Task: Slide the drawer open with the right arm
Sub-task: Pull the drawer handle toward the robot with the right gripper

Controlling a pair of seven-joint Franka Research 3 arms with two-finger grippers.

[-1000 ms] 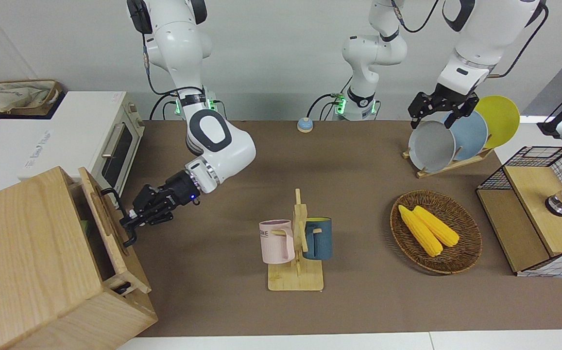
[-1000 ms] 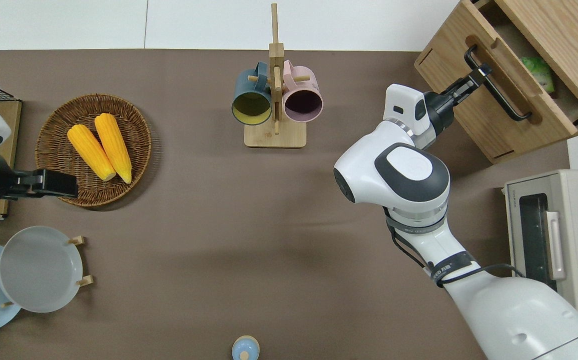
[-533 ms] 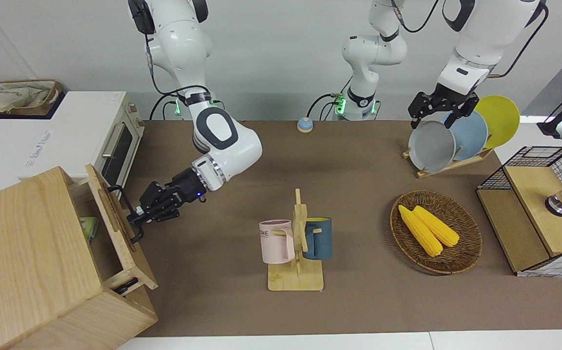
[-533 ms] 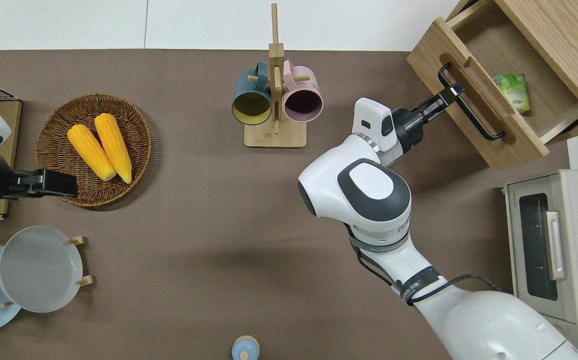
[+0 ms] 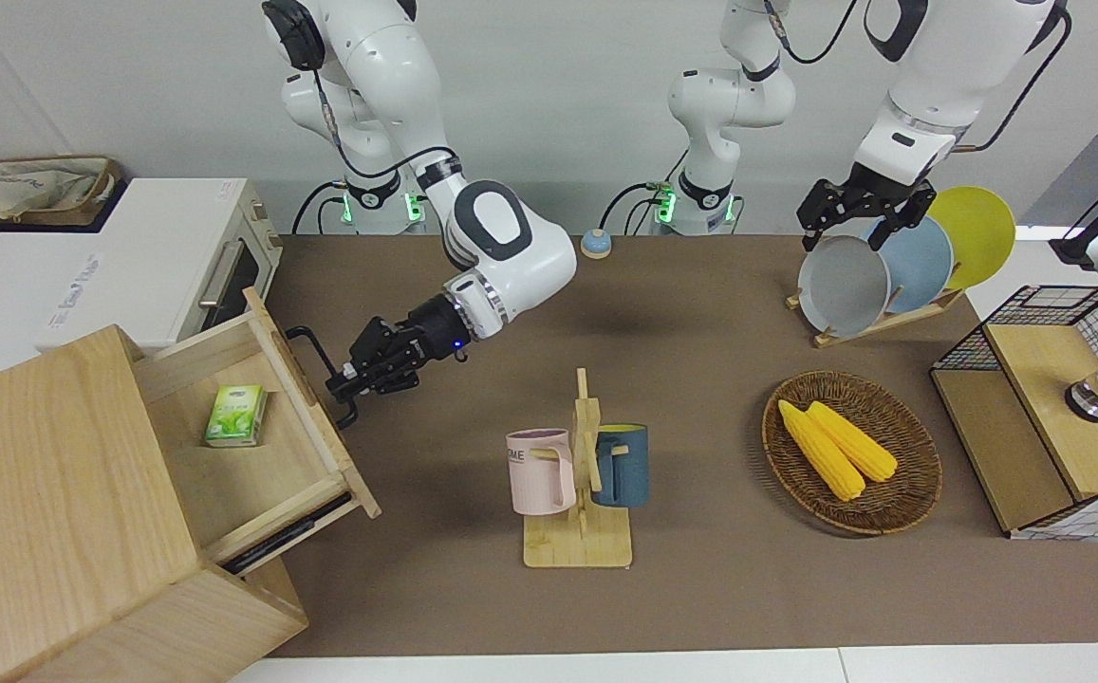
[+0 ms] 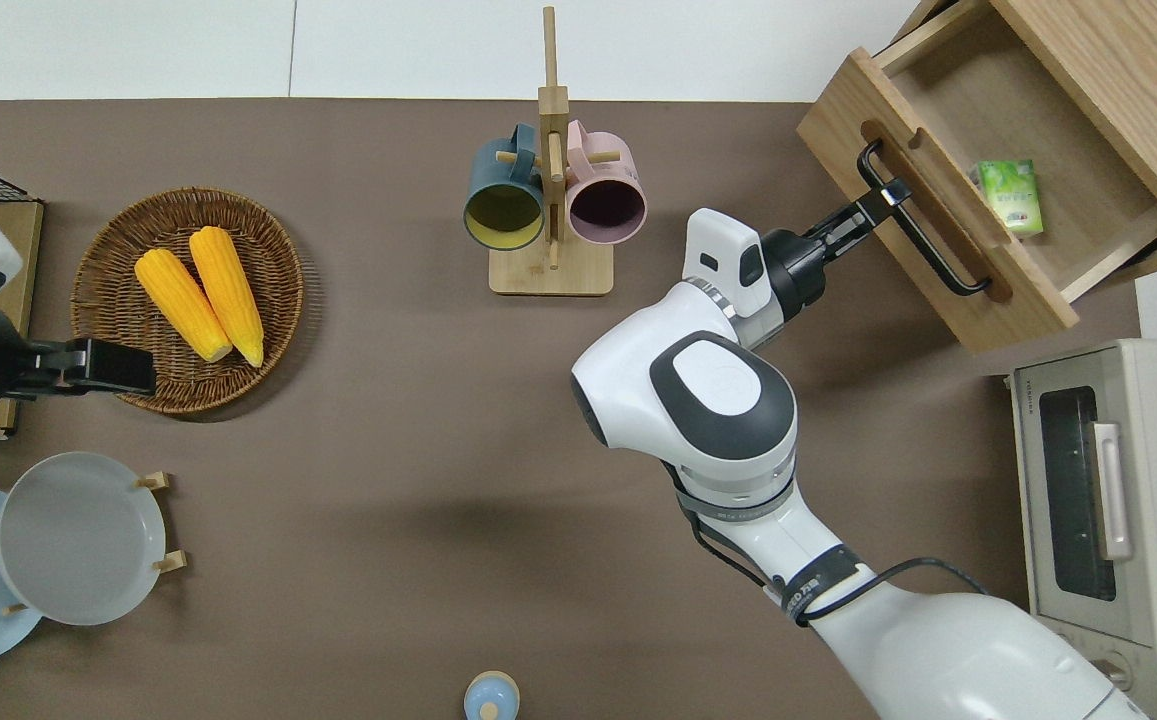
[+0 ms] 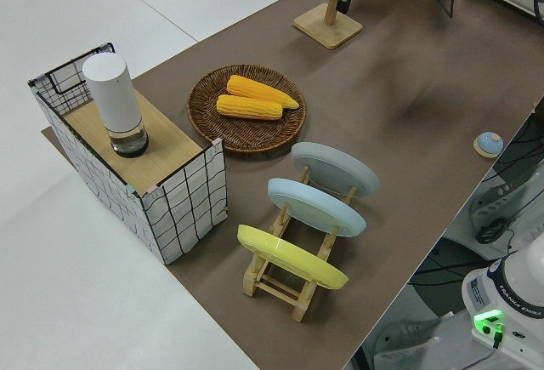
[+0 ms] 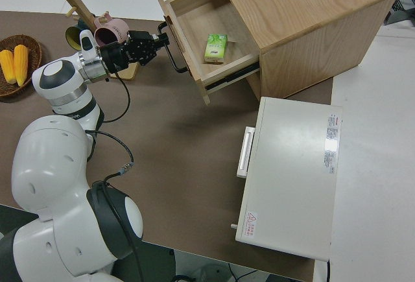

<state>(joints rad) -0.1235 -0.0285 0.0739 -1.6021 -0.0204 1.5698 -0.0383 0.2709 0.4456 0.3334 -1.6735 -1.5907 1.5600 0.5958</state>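
Observation:
The drawer point(image 5: 254, 455) of the large pale wooden box point(image 5: 46, 493) stands pulled well out, toward the middle of the table. A small green packet point(image 5: 235, 415) lies inside it. My right gripper point(image 5: 340, 384) is shut on the drawer's black bar handle point(image 5: 313, 351), near the end of the bar farther from the robots. The overhead view shows the drawer point(image 6: 938, 110), the handle point(image 6: 938, 255) and the gripper point(image 6: 886, 196) the same way. They show again in the right side view: the drawer point(image 8: 194, 23) and the gripper point(image 8: 162, 39). My left arm is parked.
A white toaster oven point(image 5: 197, 256) stands beside the box, nearer the robots. A wooden mug rack point(image 5: 579, 545) with two mugs stands mid-table. A basket of corn point(image 5: 900, 427), a plate rack point(image 5: 881, 266) and a wire-mesh box point(image 5: 1042, 398) are at the left arm's end.
The right gripper has pulled the handle toward the middle of the table. The drawer has slid from slightly open to wide open, baring the green packet. The left arm has not moved.

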